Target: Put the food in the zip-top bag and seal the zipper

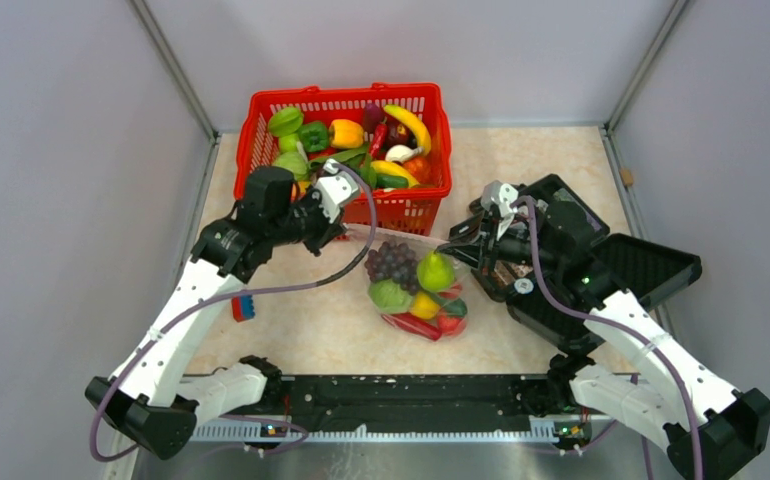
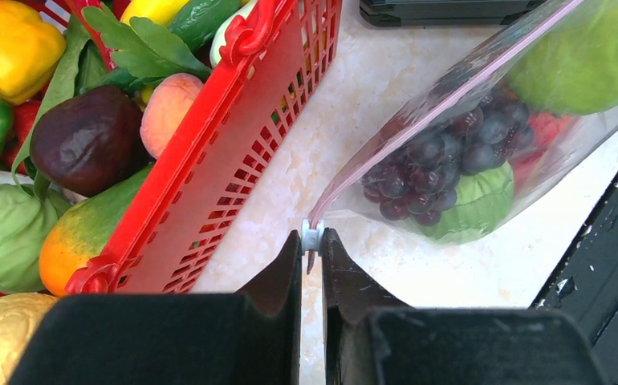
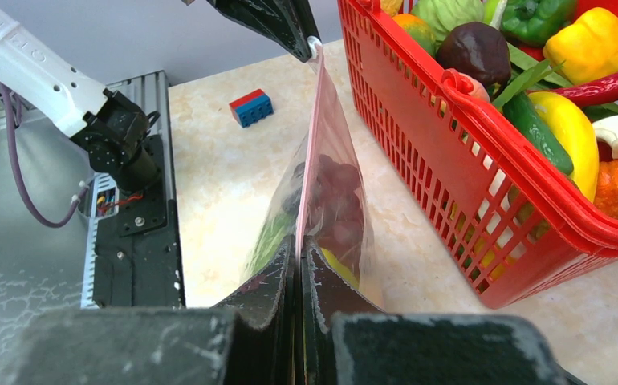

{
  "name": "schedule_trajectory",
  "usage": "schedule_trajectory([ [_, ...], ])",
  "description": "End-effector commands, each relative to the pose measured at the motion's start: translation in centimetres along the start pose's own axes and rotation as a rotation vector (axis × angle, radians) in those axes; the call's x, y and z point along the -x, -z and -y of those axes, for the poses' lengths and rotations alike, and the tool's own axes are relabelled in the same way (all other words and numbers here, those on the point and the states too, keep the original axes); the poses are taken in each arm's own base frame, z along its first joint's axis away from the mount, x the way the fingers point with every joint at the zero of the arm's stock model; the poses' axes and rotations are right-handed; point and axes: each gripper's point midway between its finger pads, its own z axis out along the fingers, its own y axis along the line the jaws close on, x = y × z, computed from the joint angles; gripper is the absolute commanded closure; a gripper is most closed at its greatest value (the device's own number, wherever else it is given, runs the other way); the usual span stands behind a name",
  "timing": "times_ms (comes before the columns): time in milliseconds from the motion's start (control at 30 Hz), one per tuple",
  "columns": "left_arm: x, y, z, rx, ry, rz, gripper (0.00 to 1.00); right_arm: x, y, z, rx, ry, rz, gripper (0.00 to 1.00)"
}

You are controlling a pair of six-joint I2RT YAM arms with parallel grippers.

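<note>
The zip-top bag hangs stretched between both grippers just in front of the basket. Inside it the food shows: purple grapes, a green pear, a green cabbage, a lemon and red pieces. The pink zipper runs taut along the top edge. My left gripper is shut on the small white slider at the zipper's left end. Pinching the zipper edge at the bag's other end is my right gripper, also shut.
A red lattice basket full of toy fruits and vegetables stands right behind the bag. An open black case lies at the right, under the right arm. A small red-and-blue block sits at the left.
</note>
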Motion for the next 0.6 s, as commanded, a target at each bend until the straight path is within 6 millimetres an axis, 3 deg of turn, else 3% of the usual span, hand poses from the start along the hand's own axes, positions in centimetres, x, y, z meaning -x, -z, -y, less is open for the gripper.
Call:
schedule_trajectory([
  [0,-0.2,1.7,-2.1,0.124,-0.037,-0.016,0.97,1.6,0.3,-0.7,0.010,0.047,0.048,1.00],
  [167,-0.1,1.9,-2.1,0.134,-0.052,0.002,0.91,1.7,0.3,-0.6,0.009,0.048,0.054,1.00],
  [200,0.2,2.0,-2.0,0.130,-0.051,0.016,0.86,1.7,0.3,-0.6,0.009,0.047,0.054,1.00],
  [233,0.4,2.1,-2.0,0.133,-0.047,0.028,0.71,1.7,0.3,-0.6,0.011,0.047,0.055,1.00],
  [300,1.0,2.3,-1.8,0.132,-0.054,0.065,0.67,1.7,0.2,-0.7,0.014,0.043,0.057,1.00],
  [333,1.3,2.4,-1.7,0.132,-0.055,0.084,0.59,1.7,0.2,-0.7,0.015,0.041,0.059,1.00],
  [400,1.9,2.8,-1.9,0.157,-0.046,0.119,0.23,1.7,0.1,-0.7,0.016,0.035,0.063,1.00],
  [500,2.5,3.6,-3.1,0.247,-0.016,0.163,0.02,1.9,0.0,-0.7,0.020,0.026,0.076,1.00],
  [567,3.2,4.5,-4.3,0.331,0.017,0.206,0.01,2.4,0.0,-0.9,0.025,0.012,0.096,1.00],
])
